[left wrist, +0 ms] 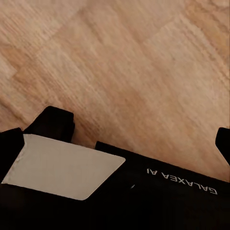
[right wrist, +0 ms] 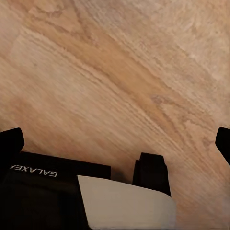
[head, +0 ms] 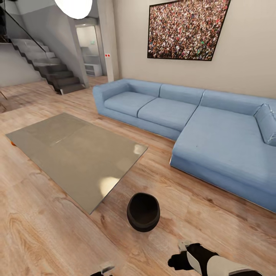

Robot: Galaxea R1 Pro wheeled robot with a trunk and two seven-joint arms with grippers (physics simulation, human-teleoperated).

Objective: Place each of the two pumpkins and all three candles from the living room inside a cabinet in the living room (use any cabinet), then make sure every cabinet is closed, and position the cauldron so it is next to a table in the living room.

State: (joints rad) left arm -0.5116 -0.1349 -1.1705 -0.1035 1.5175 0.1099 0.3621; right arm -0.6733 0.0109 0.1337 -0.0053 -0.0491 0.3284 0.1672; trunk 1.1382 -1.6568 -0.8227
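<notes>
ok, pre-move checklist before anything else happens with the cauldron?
1. Cauldron upright on the floor: ok, mouth faces up.
2. Cauldron next to the table: ok, it sits just off the near corner, not touching.
3. Cauldron free of both arms: ok, the right gripper is short of it and holds nothing.
4. Jaws open: ok on both wrist views, fingertips at the frame edges with bare floor between.
5. Pumpkins and candles stowed: cannot tell; an orange speck shows at the table's far left edge.
6. Cabinets closed: cannot tell from these views.
</notes>
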